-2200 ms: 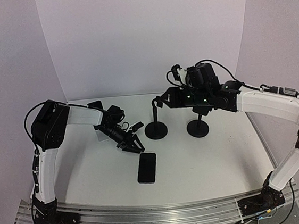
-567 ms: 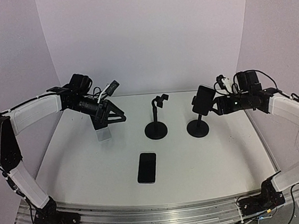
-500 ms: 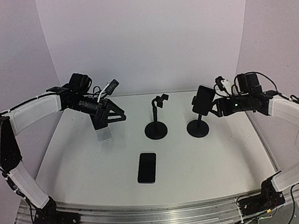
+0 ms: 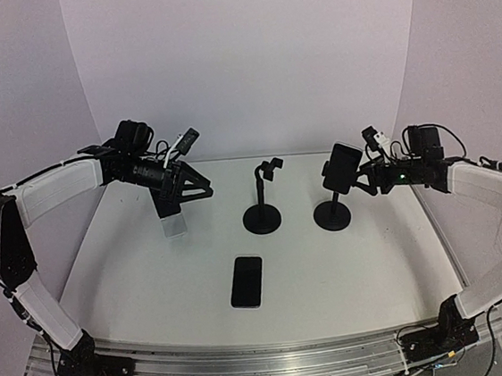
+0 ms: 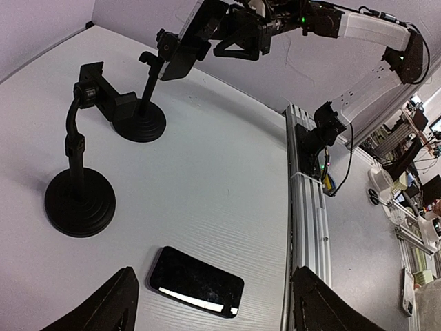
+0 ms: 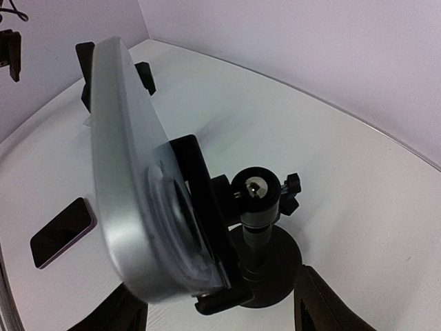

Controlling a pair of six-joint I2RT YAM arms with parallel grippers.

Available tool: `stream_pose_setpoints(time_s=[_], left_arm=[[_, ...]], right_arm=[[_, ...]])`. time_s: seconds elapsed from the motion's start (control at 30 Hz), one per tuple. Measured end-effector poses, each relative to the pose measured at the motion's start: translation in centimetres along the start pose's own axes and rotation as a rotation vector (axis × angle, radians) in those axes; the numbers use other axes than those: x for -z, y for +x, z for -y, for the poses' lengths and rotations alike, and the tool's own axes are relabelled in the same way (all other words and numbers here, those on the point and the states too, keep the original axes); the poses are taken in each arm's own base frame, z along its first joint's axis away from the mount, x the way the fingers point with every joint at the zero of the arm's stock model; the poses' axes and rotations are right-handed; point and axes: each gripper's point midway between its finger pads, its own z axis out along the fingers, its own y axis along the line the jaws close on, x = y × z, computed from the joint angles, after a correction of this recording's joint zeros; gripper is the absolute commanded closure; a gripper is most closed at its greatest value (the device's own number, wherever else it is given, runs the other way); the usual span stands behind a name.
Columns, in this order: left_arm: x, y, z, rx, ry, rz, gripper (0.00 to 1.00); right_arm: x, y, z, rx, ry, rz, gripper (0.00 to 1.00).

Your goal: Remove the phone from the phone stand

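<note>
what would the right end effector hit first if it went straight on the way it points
Most likely the phone clamped in the right-hand stand, dead ahead of the open right end effector.

My claw (image 5: pixel 212 272) hangs spread wide above a flat phone (image 5: pixel 196 291) on the white table (image 5: pixel 227 172); ahead, an empty stand (image 5: pixel 77 200), beyond it a far stand (image 5: pixel 141 121) clamping a second phone (image 5: pixel 191 38).

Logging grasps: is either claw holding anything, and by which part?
Nothing is held. The right claw is open near the phone, which sits clamped in its stand; the left claw hangs open above the table.
</note>
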Motion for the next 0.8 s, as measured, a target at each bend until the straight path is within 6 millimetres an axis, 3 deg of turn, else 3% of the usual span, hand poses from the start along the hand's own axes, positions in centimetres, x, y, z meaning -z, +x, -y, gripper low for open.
stream_pose_setpoints(time_s=[0.1, 0.2, 0.5, 0.8], left_arm=[[0.0, -0.1, 0.0, -0.004, -0.001, 0.004, 0.25], [0.0, -0.3, -0.1, -0.01, -0.003, 0.008, 0.25], [0.1, -0.9, -0.1, -0.031, -0.012, 0.025, 0.26], [-0.8, -2.8, 1.2, -0.077, 0.015, 0.061, 0.26]], right_arm=[[-0.7, 0.3, -0.1, 0.016, -0.035, -0.004, 0.36], [-1.3, 0.2, -0.4, 0.043, -0.08, 0.013, 0.46], [-2.5, 0.3, -0.4, 0.071, -0.137, 0.036, 0.47], [-3.2, 0.2, -0.2, 0.101, -0.16, 0.047, 0.72]])
